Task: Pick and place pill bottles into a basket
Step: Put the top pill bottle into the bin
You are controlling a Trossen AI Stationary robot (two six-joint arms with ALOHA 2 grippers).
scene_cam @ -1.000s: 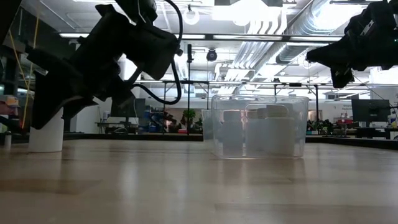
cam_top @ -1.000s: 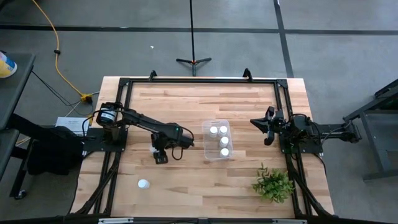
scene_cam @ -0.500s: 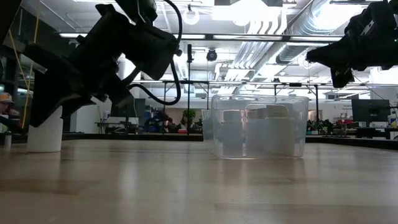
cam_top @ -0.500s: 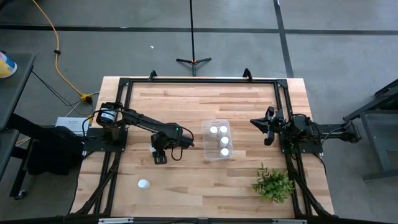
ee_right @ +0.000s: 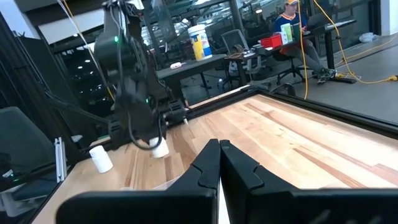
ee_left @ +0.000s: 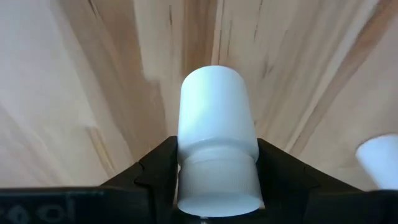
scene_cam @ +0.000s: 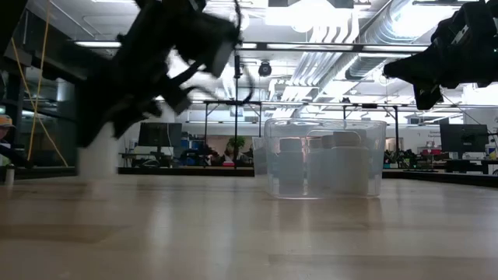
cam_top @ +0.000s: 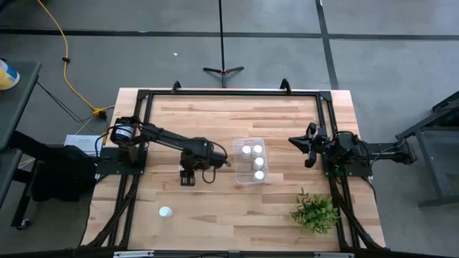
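My left gripper is shut on a small white pill bottle left of the basket; the bottle also shows, blurred, in the low view. The basket, a clear plastic bin, stands mid-table with several white bottles upright inside. Another white bottle stands alone on the table near the front left; it also shows in the left wrist view. My right gripper is shut and empty, held above the table right of the bin. My left gripper pinches the bottle at its cap end between its two fingers, one on each side. The fingers come from above, pointing down. The bottle stands upright below them; blur hides whether its base is on the table or just clear of it.
A green leafy plant stands at the front right. A black frame runs along the table's far edge and sides. Bare wood lies between my left gripper and the bin.
My left gripper has gone toward the table's right edge, toward the bin, carrying the bottle with it. The bottle stays upright in the hold. My right arm has kept still.
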